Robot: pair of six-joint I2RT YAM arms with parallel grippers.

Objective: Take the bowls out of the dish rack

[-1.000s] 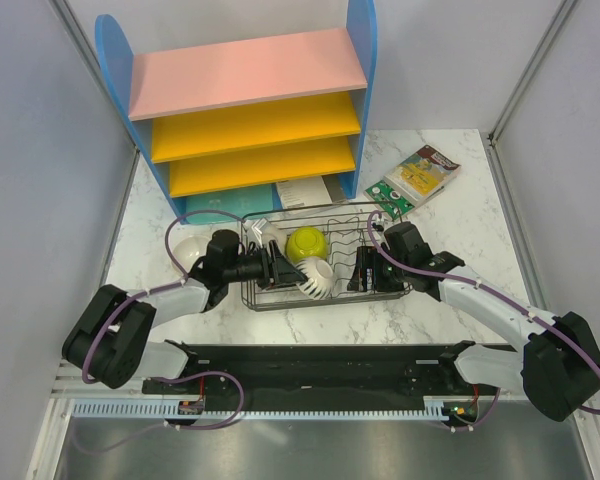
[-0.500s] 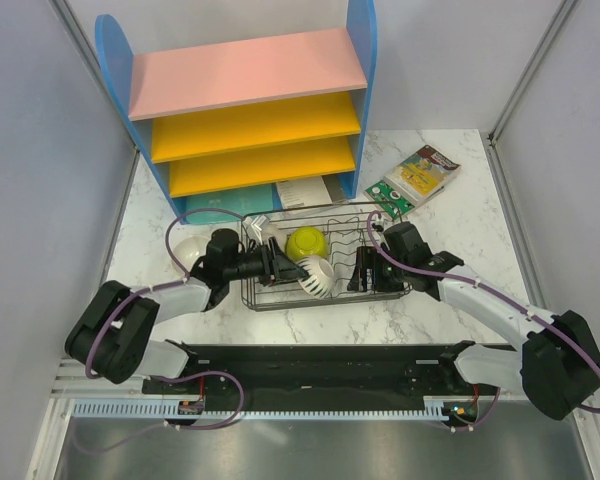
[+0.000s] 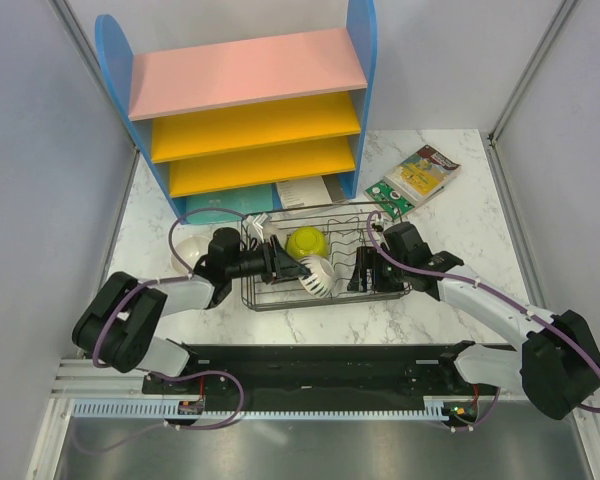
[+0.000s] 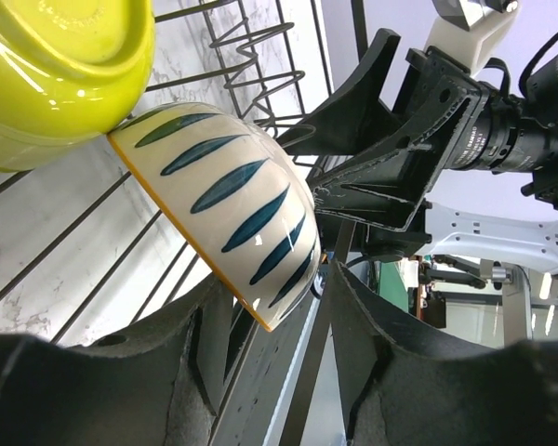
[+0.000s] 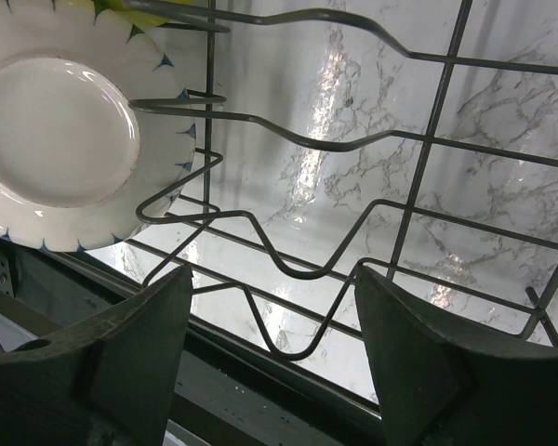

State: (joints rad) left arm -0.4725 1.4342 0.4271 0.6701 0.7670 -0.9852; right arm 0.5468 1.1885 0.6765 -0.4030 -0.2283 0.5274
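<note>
Fingers (image 4: 381,372) of the left gripper (image 4: 277,286) are spread either side of a tilted white ceramic bowl with blue leaf strokes and an orange rim (image 4: 223,204), inside the black wire dish rack (image 3: 345,245).
The bowl is leaned against a glossy yellow-green bowl (image 4: 56,65), so its low rim is offered between the jaws; no firm pinch is seen. The right gripper (image 5: 272,279) is held parted and empty over the rack's right end, seemingly to steady it; contact with the wire cannot be judged. A white rounded object (image 3: 188,250), probably another bowl, on the marble table (image 3: 480,215) left of the rack is half hidden by the left arm. The striped bowl is cut off in the right wrist view.
</note>
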